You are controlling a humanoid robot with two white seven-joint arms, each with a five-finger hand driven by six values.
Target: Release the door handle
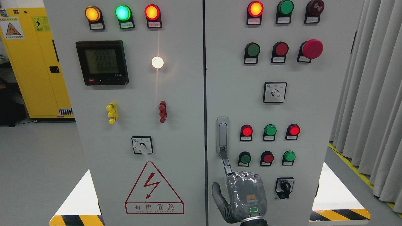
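- Head view: the door handle (222, 135) sits on the right cabinet door, near its left edge, straight above the hand (243, 196).
- Its swung-out lever (226, 163) slants down to the top of the hand.
- The warning triangle (154, 189) reads "有电危险".
- Fingers hidden behind the palm; I cannot tell whether they grip the lever.

Two grey cabinet doors: a left door (176, 131) and a right door (314, 119). Sixteen round lamps and buttons (122, 12) in all, four on the left and twelve on the right, one of them a big red mushroom button (312, 49). Three turn switches (274, 92). Two small clips (112, 113). One digital meter (102, 62), one warning triangle (154, 190), one door handle (222, 135), one robot right hand (246, 196), one yellow cupboard (28, 62).
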